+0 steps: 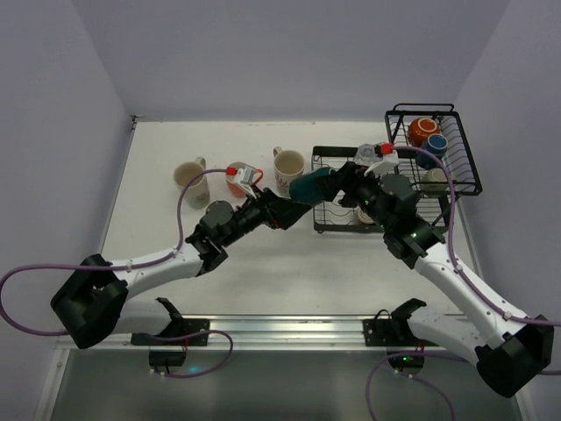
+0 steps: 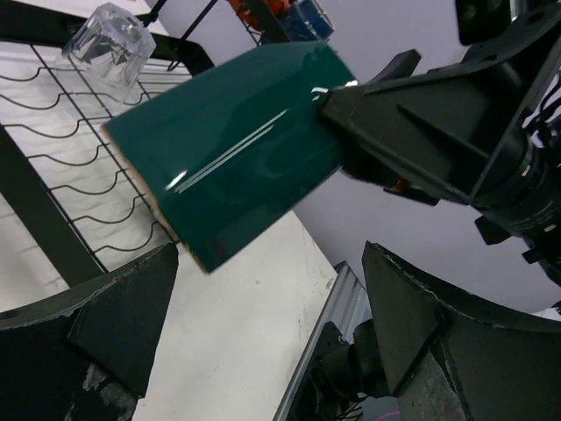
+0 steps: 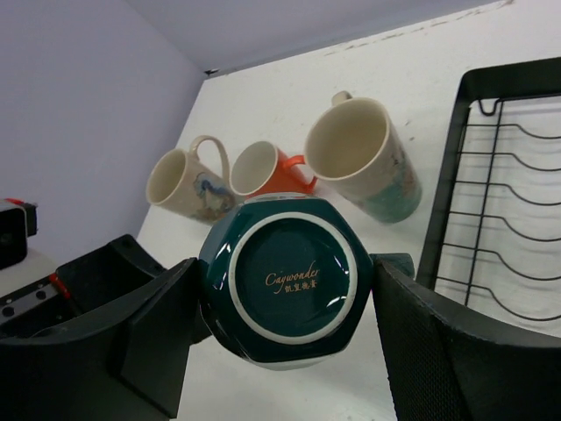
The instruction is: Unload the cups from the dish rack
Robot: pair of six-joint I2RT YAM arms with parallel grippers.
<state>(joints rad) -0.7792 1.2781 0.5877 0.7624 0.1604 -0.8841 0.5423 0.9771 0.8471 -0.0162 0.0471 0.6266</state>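
My right gripper [image 3: 285, 307] is shut on a dark teal cup [image 3: 285, 281], gripping its six-sided body near the base, and holds it on its side above the table left of the dish rack [image 1: 326, 224]. In the top view the cup [image 1: 308, 186] points its mouth toward my left gripper [image 1: 292, 204]. My left gripper [image 2: 272, 324] is open and empty, its fingers spread just short of the cup's rim [image 2: 237, 149]. A clear glass [image 2: 110, 42] lies on the rack's flat tray [image 2: 53, 132].
A cream mug [image 1: 188, 174], an orange cup [image 1: 237, 180] and a patterned cream mug [image 1: 287, 167] stand on the table left of the rack. The raised basket [image 1: 465, 167] holds an orange cup [image 1: 422, 130] and a blue cup [image 1: 436, 145].
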